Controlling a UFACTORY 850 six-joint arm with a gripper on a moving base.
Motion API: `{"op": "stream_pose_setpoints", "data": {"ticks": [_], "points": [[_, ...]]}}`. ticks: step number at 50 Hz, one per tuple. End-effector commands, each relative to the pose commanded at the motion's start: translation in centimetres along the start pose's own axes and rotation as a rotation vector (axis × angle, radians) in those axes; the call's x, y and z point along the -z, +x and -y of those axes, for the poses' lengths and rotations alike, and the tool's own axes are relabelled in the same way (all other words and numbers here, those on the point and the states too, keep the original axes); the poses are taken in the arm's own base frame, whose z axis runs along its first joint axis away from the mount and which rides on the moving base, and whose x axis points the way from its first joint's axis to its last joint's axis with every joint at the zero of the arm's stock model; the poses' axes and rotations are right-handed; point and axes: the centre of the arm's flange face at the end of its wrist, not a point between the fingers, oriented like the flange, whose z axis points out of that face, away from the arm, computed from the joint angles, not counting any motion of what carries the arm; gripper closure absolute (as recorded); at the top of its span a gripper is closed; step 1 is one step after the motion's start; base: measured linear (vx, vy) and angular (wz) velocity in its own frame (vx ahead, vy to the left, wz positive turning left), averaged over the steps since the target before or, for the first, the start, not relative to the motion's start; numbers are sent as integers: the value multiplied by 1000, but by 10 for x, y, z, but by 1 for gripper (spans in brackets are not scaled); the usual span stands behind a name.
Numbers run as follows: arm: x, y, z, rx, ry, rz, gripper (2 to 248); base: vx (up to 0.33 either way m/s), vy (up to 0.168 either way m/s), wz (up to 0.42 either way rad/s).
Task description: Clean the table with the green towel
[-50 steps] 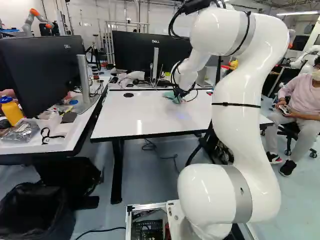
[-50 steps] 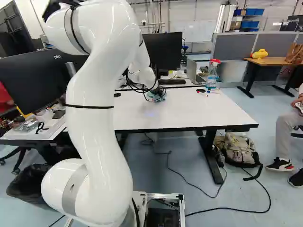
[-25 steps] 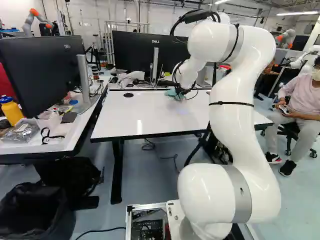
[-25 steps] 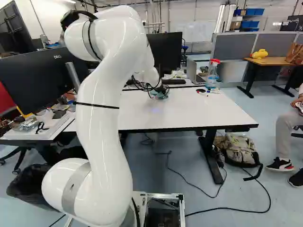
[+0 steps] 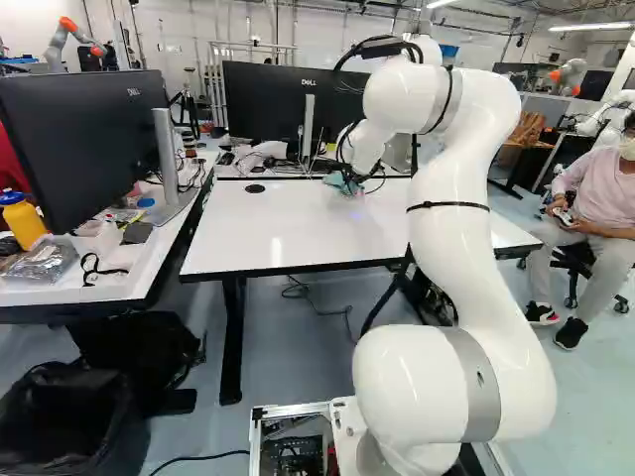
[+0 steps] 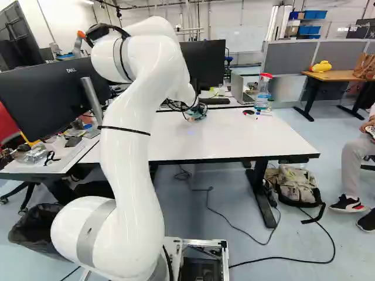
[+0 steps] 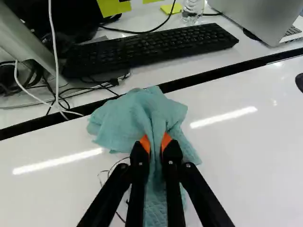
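Gripper (image 5: 352, 179) closed on bunched green towel (image 7: 120, 120); cloth spreads ahead of it over the white surface (image 5: 268, 228), at far edge. Black keyboard (image 7: 161, 46) beyond.

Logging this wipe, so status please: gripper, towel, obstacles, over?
Gripper shut on green towel. Towel bunched by table's far edge. Small dark item near that edge too, possibly in the way.

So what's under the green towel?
The white table shows around the towel; the black edge disappears behind it. I can't see right underneath, because the towel covers that.
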Motion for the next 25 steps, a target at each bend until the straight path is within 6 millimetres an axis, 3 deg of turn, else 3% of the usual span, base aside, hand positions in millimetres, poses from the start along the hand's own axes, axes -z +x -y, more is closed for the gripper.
{"op": "stream_pose_setpoints", "data": {"ticks": [25], "points": [[16,-14,39,39,40,21,205,0,0,0]]}}
